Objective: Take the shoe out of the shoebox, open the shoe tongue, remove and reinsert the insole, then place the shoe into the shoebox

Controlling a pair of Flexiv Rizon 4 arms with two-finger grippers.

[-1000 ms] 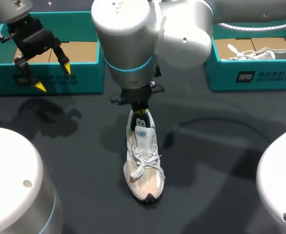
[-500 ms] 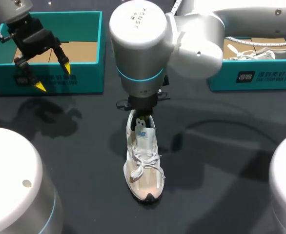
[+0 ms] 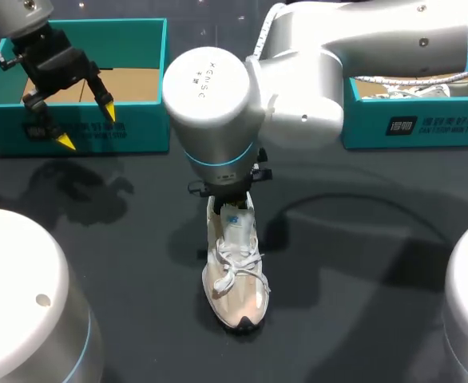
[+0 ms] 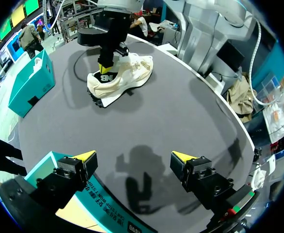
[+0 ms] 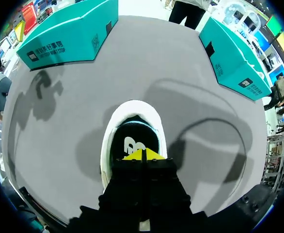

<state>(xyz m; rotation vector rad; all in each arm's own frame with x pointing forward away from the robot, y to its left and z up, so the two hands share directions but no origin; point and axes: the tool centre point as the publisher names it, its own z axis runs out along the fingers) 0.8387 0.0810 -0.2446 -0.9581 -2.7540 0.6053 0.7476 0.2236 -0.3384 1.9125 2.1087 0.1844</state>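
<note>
Right wrist view: the right gripper (image 5: 143,154) has its two yellow tips pressed together with no gap between them. They sit right over the heel opening of the shoe (image 5: 132,121), above the dark inside with its pale mark. Whether the tips pinch anything there cannot be told. The shoe's white collar curves around just ahead of the tips.

Head view: the shoe stands upright on its sole in the middle of the frame, on the dark table (image 3: 362,263), outside both boxes. Its toe points to the lower edge and its heel to the upper edge, with the laces tied over the tongue. The right arm (image 3: 298,88) comes in from the upper right, and its big grey joint hangs over the heel end, hiding the fingers from this side.

At the upper left of the frame, the left gripper (image 3: 86,126) hangs with its fingers spread wide and nothing between them. It is above the front wall of the left shoebox (image 3: 130,132), a teal box with a bare cardboard floor. At the upper right stands the right shoebox (image 3: 426,124), with a second shoe (image 3: 438,89) lying inside it.
</note>
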